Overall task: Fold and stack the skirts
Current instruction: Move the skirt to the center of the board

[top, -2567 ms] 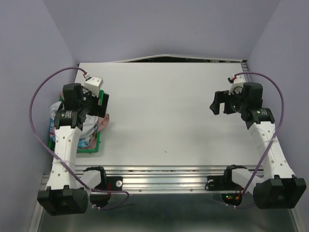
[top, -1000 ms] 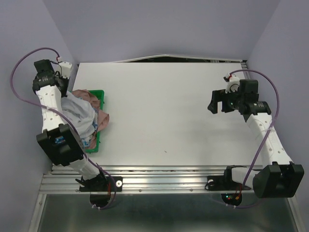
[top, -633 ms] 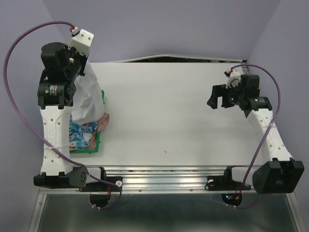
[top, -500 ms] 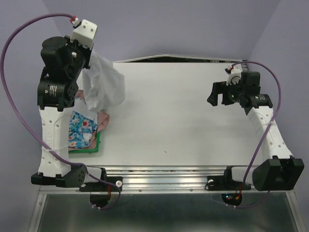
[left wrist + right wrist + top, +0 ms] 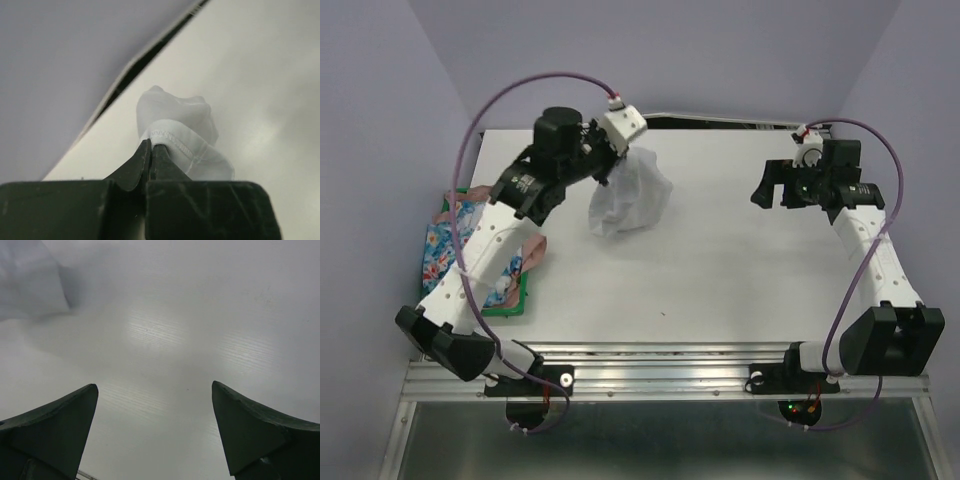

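White skirt (image 5: 630, 195) is gripped by the left gripper (image 5: 612, 160) over the far left-centre part of the table (image 5: 720, 270). The cloth is bunched into a loose, crumpled mass that hangs down from the gripper. Whether its lower end touches the table surface cannot be told from the overhead view.

In the left wrist view the left gripper (image 5: 151, 147) is seen fully closed. A stitched hem of the white skirt (image 5: 180, 130) is pinched between the two dark fingertips, and the rest of the fabric is gathered just beyond them, above the pale tabletop.

The right gripper (image 5: 772, 188) is held over the far right part of the table, well apart from the white skirt. Its jaws are spread wide and nothing is held in them. In the right wrist view only bare table surface is seen between the fingers of the right gripper (image 5: 154, 385), and a blurred corner of the white skirt (image 5: 25, 285) is visible at the upper left edge.

A blue flowered skirt (image 5: 445, 240) is seen lying in the green tray (image 5: 516, 300) at the left edge of the table, partly hidden under the left arm. A dusty-pink skirt (image 5: 533, 250) is draped over the tray's right side onto the table.
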Motion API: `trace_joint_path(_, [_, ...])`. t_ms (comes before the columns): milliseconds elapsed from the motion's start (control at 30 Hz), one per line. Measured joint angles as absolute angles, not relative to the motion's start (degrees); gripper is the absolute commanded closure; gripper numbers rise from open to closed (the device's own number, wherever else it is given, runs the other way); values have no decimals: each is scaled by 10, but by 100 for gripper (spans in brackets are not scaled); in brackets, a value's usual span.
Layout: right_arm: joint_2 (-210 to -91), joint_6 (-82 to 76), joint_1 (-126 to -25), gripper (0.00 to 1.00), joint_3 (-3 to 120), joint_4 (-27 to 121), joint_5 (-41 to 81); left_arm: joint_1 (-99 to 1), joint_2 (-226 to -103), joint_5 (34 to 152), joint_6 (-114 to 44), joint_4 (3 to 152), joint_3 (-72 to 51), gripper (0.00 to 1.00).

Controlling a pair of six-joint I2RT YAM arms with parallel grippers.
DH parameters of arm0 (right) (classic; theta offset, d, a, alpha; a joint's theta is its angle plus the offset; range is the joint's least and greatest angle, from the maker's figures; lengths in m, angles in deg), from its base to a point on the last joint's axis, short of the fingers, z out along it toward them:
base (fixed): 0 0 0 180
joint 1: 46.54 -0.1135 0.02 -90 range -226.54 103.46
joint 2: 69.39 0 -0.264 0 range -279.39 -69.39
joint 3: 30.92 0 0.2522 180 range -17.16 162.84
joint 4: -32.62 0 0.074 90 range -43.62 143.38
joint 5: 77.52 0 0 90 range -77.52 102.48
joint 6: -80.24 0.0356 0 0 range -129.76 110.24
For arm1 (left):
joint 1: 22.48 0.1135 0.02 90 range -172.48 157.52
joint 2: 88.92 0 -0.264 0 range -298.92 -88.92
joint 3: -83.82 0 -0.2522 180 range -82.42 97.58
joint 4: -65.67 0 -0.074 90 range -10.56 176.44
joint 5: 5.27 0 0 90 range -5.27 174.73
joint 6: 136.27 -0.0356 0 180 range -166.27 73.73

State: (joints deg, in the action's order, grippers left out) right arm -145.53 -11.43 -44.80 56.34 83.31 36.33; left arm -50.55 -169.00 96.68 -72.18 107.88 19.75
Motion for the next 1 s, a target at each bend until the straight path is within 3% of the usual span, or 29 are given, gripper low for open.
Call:
trace_joint_path(200, [-1469,-119,-421,6,558,834,393,-594,-1680,1040,-755,1064,-72,100])
trace_joint_path(400, [-1471,-134,-421,11,536,838,441,-641,-1640,1087,-802,1102,-220,98])
trace_joint_path(433, [-1474,-134,-421,13,534,839,447,-652,-1630,1091,-810,1107,-228,73])
trace_joint_path(467, [-1477,-134,-421,14,533,839,453,-673,-1615,1096,-818,1112,-236,63])
trace_joint_path(567, [-1499,-134,-421,22,532,840,477,-733,-1589,1113,-833,1119,-254,41])
trace_joint_path(667, [-1521,-131,-421,31,531,846,493,-762,-1586,1118,-830,1130,-259,31])
trace_joint_path(800, [-1552,-109,-421,41,516,850,518,-740,-1604,1109,-803,1142,-218,29])
trace_joint_path(867, [-1573,-89,-421,48,508,852,532,-668,-1640,1140,-785,1147,-146,30])
trace_joint_path(1000, [-1624,-39,-438,49,504,844,543,-500,-1720,1153,-726,1093,-31,30])
